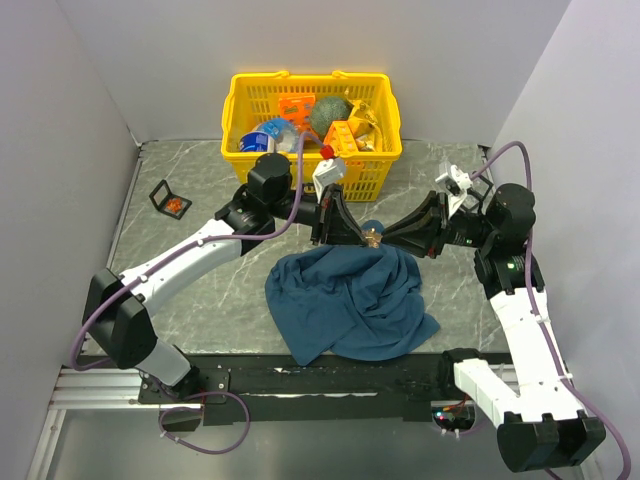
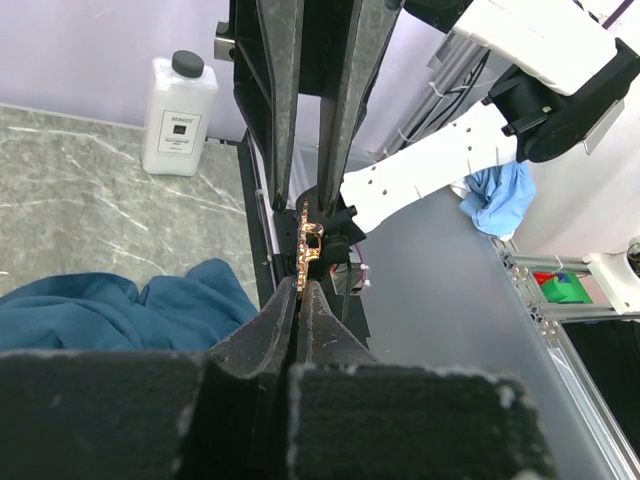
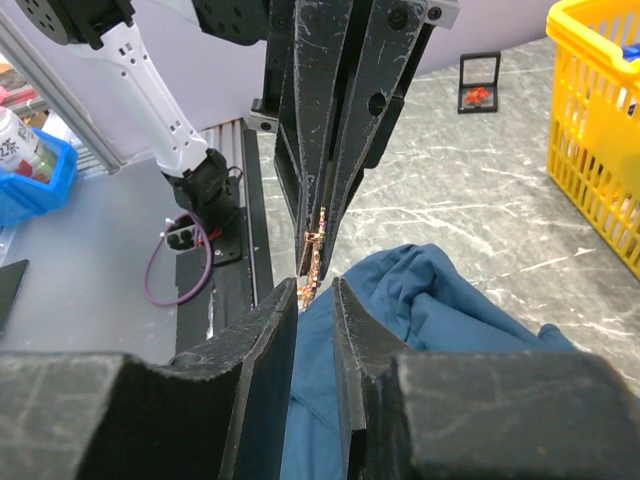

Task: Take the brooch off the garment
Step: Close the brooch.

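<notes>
Blue garment (image 1: pixel 350 300) by near edge of worktop (image 1: pixel 230 310): freeing brooch (image 2: pixel 308 245). Clamping it with left pincer (image 2: pixel 300 300); straddling it with right pincer (image 3: pixel 315 290), narrowly apart. Next, likely needing a steady pull off the cloth.

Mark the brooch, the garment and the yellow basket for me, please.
brooch (image 2: pixel 308 250): left wrist view, on the middle of its thin metal body, seen edge-on.
garment (image 1: pixel 350 300): top view, on the middle of the blue cloth.
basket (image 1: pixel 375 175): top view, on its yellow front wall.
</notes>
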Robot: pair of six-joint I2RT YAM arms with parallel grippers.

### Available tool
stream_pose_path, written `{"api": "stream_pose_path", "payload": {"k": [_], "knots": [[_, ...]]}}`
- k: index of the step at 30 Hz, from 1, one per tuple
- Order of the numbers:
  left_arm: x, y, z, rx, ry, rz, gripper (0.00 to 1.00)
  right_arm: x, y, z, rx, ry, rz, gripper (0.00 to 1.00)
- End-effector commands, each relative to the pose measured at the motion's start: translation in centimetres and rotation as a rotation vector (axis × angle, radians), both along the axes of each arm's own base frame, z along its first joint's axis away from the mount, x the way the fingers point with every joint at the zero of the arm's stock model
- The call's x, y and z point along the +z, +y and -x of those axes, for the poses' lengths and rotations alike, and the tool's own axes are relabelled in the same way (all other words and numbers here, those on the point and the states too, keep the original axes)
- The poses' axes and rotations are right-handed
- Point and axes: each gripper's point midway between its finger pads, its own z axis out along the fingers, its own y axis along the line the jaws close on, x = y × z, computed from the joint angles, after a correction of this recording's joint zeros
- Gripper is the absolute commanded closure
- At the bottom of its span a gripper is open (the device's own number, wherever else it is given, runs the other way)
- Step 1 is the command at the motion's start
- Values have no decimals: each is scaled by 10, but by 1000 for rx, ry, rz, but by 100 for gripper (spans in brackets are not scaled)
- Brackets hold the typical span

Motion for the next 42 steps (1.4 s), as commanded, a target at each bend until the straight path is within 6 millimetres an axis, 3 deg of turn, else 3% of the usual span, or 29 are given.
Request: {"api": "stream_pose_path", "payload": {"k": [1,27,37,42], "knots": [[10,-4,-1,4,-33,25,99,3,2,0,8,-31,-6,72],[12,-10,1,-4,-43,19,99,-17,3,1,4,-24,18,80],[11,-9,0,-1,-46,18,99,-9,2,5,16,-45,14,83],[11,-8,1,-1,-52,19,99,-8,2,5,21,-46,13,79]]}}
